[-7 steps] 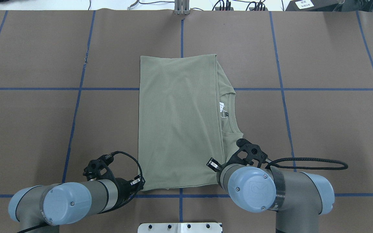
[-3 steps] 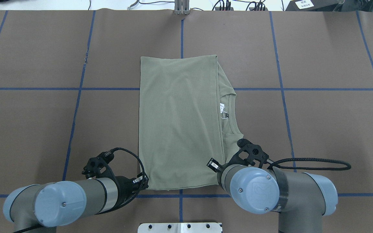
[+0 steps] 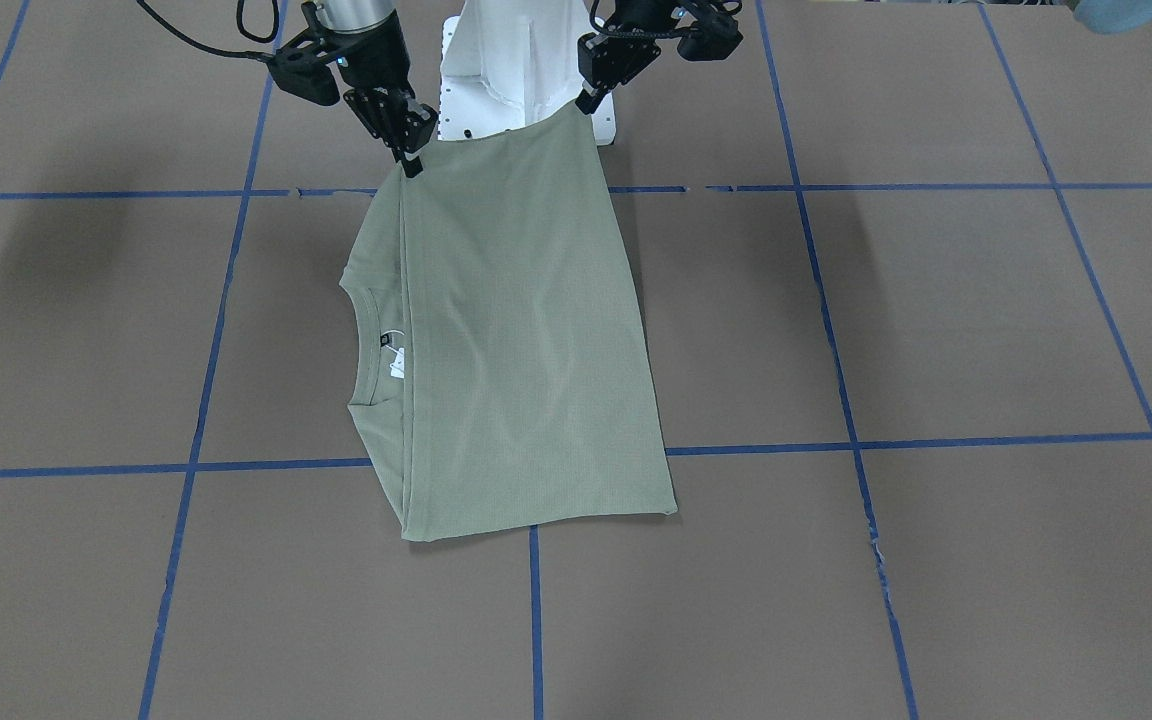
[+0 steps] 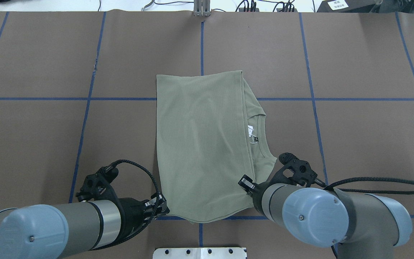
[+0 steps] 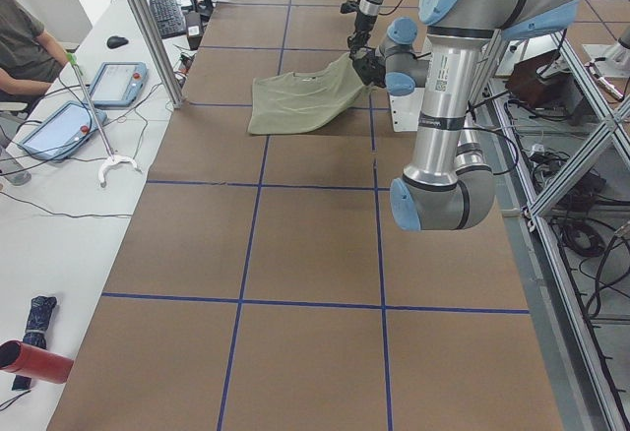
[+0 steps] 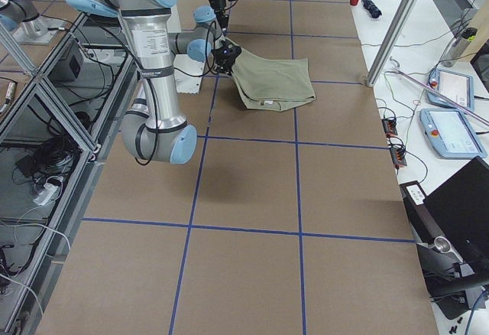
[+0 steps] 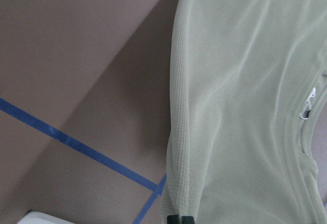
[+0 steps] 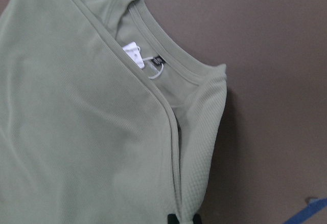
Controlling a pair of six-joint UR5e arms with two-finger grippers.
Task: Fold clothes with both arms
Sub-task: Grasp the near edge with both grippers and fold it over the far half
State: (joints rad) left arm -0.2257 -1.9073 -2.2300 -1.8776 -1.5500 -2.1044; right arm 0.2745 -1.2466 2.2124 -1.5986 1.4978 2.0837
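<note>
The sage-green shirt (image 4: 203, 144) lies folded in the middle of the table, collar and white tag (image 4: 250, 129) towards my right. Its near edge hangs raised between both grippers. My left gripper (image 4: 164, 208) is shut on the near left corner; the left wrist view shows its fingertips (image 7: 180, 219) pinching the shirt's edge (image 7: 245, 106). My right gripper (image 4: 248, 187) is shut on the near right corner, seen by the shoulder fold (image 8: 194, 183) in the right wrist view. In the front-facing view the shirt (image 3: 516, 340) slopes up to the left gripper (image 3: 586, 100) and the right gripper (image 3: 406, 160).
The white base block (image 4: 199, 253) sits just behind the lifted edge. Blue tape lines (image 4: 84, 108) grid the brown table. A metal post (image 4: 201, 9) stands at the far edge. An operator (image 5: 25, 42) and tablets are beside the table.
Both grippers have risen with the shirt's near corners. The near edge has lifted and sags; the far edge has slid slightly nearer.
</note>
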